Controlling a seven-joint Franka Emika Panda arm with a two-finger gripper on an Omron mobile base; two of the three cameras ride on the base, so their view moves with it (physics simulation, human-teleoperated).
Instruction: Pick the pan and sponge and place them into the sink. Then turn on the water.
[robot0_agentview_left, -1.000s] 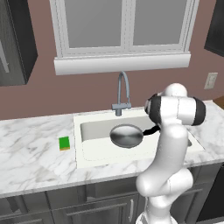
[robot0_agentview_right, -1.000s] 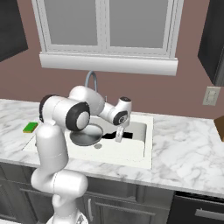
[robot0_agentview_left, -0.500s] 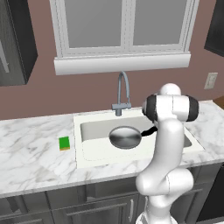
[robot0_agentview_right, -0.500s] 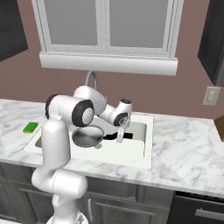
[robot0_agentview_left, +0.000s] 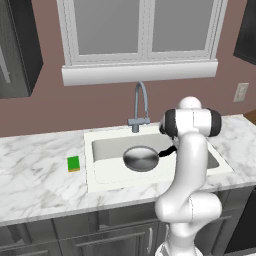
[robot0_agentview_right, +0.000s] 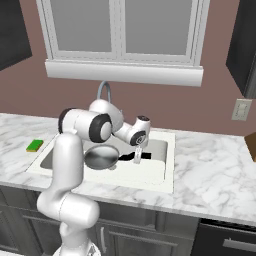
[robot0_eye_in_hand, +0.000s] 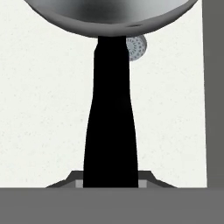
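The silver pan (robot0_agentview_left: 141, 159) hangs level inside the white sink (robot0_agentview_left: 100, 137), just above its floor. My gripper (robot0_agentview_right: 136, 157) points down and is shut on the middle of the pan's black handle (robot0_eye_in_hand: 111, 122). In the hand view the handle runs up from between the fingertips (robot0_eye_in_hand: 78, 183) to the pan's bowl (robot0_eye_in_hand: 109, 13), with the grey drain (robot0_eye_in_hand: 136, 47) showing beneath it. From the right base view the pan (robot0_agentview_right: 101, 157) sits left of the gripper. The green sponge (robot0_agentview_left: 73, 163) lies on the counter left of the sink.
A grey gooseneck faucet (robot0_agentview_left: 140, 107) stands behind the basin, right above the pan's far side. Marble counter (robot0_agentview_left: 35, 170) runs along both sides of the sink. A window sill (robot0_agentview_left: 140, 72) juts out above. There is a wall outlet (robot0_agentview_left: 240, 92) at the right.
My gripper and the pan have sunk slightly lower into the basin. The sponge has not moved.
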